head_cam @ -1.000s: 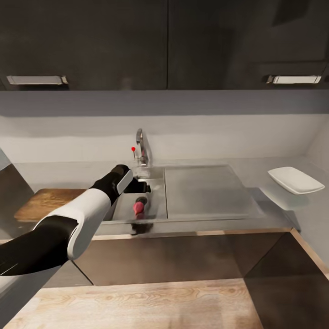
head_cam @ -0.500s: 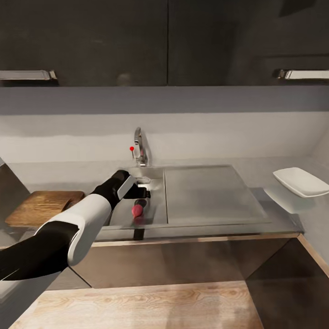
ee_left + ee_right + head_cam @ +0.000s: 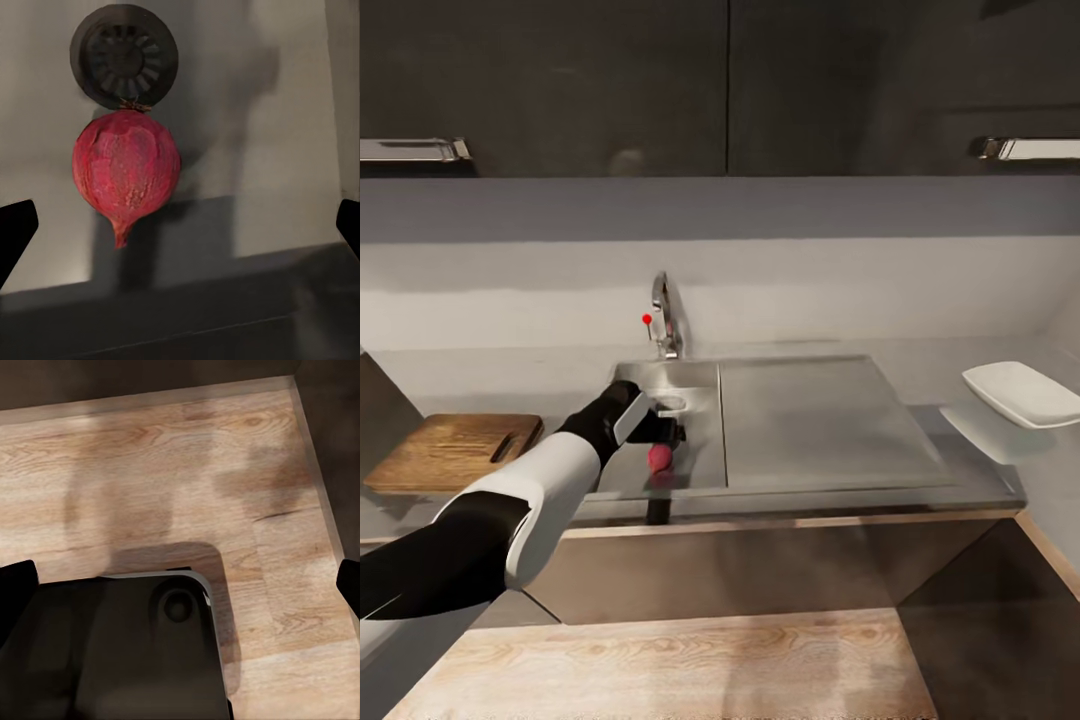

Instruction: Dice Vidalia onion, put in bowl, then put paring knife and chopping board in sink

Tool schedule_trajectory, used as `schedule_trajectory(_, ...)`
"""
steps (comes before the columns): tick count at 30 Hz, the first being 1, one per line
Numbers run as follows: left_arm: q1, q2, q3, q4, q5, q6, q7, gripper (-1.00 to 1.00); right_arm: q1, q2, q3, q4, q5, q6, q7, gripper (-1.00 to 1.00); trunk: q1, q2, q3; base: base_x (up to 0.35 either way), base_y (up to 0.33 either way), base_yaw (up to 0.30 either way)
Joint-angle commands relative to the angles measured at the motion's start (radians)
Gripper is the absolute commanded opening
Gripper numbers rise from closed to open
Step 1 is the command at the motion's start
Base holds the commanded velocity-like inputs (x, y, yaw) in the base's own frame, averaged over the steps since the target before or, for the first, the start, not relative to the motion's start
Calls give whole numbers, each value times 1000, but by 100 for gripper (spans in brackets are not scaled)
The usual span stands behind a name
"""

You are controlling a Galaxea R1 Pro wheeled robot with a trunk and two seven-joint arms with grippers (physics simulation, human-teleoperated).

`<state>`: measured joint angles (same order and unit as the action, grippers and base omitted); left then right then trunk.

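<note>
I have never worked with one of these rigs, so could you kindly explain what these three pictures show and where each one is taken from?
These are simulator renders of a wheeled robot with two arms. The head view looks down over a kitchen countertop. Its left gripper reaches into the sink, above a red onion. A wooden chopping board lies to the sink's left, and a white bowl stands on the right.

The left wrist view looks along that gripper's fingers: the onion lies beside the drain, with the dark fingertips spread wide at the edges, so nothing is held.

The right wrist view points at the wood floor; that gripper is open too.
</note>
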<state>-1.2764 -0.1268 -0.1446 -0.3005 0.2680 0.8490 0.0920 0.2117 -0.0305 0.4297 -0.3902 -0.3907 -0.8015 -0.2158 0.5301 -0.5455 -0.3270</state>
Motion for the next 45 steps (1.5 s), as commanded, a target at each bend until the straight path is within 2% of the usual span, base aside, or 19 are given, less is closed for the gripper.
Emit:
schedule_trajectory(1,1,1,-6,-1,11,4,9,100,0,-1,8,-3,-4,-1,-8,100,0,-1,-3,0,0,0)
schedule_trajectory(11,6,14,-6,-1,10,3,9,100,0,-1,8,-3,-5,-1,-8,100,0,-1,-19,0,0,0)
schedule_trajectory(19,6,15,-6,0,9,2,9,100,0,-2,8,-2,-5,-1,-8,100,0,-1,-31,58,24,0)
schedule_trajectory(23,6,15,-6,0,-7,3,9,100,0,-1,8,-1,-5,-1,-8,100,0,-1,-37,40,8,0)
schedule_trajectory(32,17,15,-6,0,-12,2,9,100,0,-2,8,-1,-5,-1,-8,100,0,-1,-39,18,1,0)
schedule_trajectory(45,18,15,-6,0,-12,-17,9,100,0,-2,8,-1,-5,-1,-8,100,0,-1,-47,156,0,0)
